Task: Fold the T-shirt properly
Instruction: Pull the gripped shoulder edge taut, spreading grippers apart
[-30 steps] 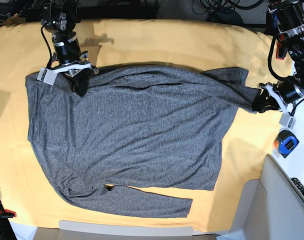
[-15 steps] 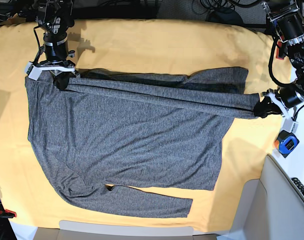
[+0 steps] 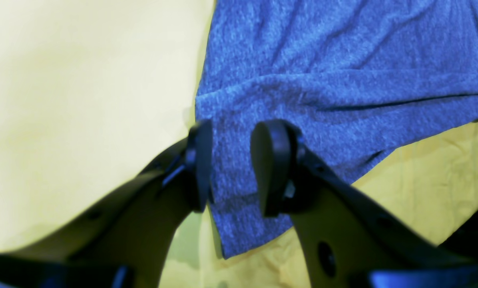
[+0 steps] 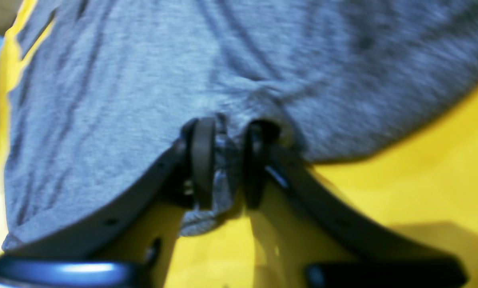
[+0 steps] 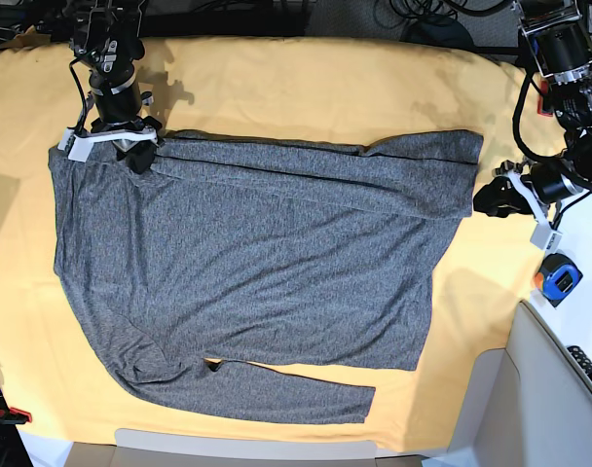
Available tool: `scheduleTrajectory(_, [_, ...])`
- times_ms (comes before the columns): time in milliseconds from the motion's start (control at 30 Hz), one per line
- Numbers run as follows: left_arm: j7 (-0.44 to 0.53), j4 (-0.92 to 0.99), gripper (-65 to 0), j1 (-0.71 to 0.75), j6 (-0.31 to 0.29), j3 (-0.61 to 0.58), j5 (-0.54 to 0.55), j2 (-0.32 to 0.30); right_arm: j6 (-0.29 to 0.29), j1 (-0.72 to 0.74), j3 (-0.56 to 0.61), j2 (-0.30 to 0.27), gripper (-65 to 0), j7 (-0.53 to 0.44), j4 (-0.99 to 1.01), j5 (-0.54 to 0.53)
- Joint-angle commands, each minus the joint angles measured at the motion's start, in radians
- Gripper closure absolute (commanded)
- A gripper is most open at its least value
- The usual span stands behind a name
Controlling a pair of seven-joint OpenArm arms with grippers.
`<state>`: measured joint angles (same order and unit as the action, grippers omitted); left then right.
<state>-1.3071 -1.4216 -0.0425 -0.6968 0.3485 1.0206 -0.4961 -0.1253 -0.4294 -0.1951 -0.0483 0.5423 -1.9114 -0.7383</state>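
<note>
The heather-grey T-shirt (image 5: 257, 263) lies spread flat on the yellow cloth (image 5: 306, 88), one long sleeve stretched along its near edge. My right gripper (image 5: 137, 158) stands at the shirt's far left corner. In the right wrist view this gripper (image 4: 227, 128) is open, with a loose fold of the T-shirt (image 4: 123, 80) between its parted fingers. My left gripper (image 5: 491, 199) hovers just off the shirt's right edge. The left wrist view shows that gripper (image 3: 235, 128) open above the T-shirt (image 3: 343, 80) hem, holding nothing.
An orange and blue tape measure (image 5: 557, 277) lies right of the cloth, close to my left arm. A pale grey box (image 5: 559, 389) fills the near right corner. Cables (image 5: 423, 15) run along the far edge.
Both grippers have opened and let go of the shirt's far edge. The raised, stretched fold has dropped flat, and its right end has slid back from my left gripper.
</note>
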Motion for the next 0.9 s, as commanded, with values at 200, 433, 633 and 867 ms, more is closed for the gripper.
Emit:
scheduleTrajectory(200, [0.013,-0.015,-19.8,-0.009,-0.001,0.013,0.017,-0.026,0.008,0.011,-0.048,-0.014,-17.4,-0.012,-0.072,-0.004])
scheduleTrajectory(433, [0.013,-0.02,-19.8,0.026,-0.001,0.013,0.017,-0.026,0.006,0.01,-0.071,-0.014,-17.6,-0.015,-0.076,-0.005])
scheduleTrajectory(633, [0.013,-0.021,-19.8,0.026,-0.001,0.013,0.017,-0.026,0.006,-0.004,-0.12,-0.014,-17.7,-0.012,-0.086,-0.007])
scheduleTrajectory(867, [0.013,-0.02,-19.8,0.026,-0.001,0.005,0.017,-0.026,0.006,-0.036,-0.192,-0.011,-28.3,-0.012,-0.078,-0.105])
